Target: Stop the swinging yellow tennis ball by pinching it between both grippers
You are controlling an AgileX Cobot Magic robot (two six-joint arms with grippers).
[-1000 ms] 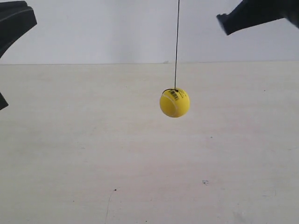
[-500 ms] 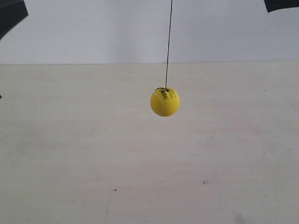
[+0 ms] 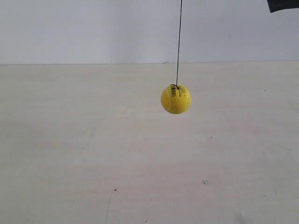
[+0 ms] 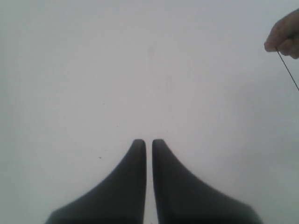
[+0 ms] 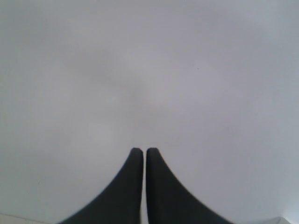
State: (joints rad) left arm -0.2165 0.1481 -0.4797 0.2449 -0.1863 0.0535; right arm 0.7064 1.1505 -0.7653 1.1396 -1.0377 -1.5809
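Left gripper has its two black jaws almost touching, only a sliver between them, holding nothing; right gripper looks the same. In the exterior view the yellow tennis ball hangs on its dark string slightly toward 2 o'clock from centre, over the pale table. A hand pinches the string in the left wrist view.

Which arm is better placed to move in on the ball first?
Left, tentatively. Its wrist view catches the string and the hand holding it; the right wrist view shows only wall. Neither sees the ball; left pincer and right pincer are both shut.
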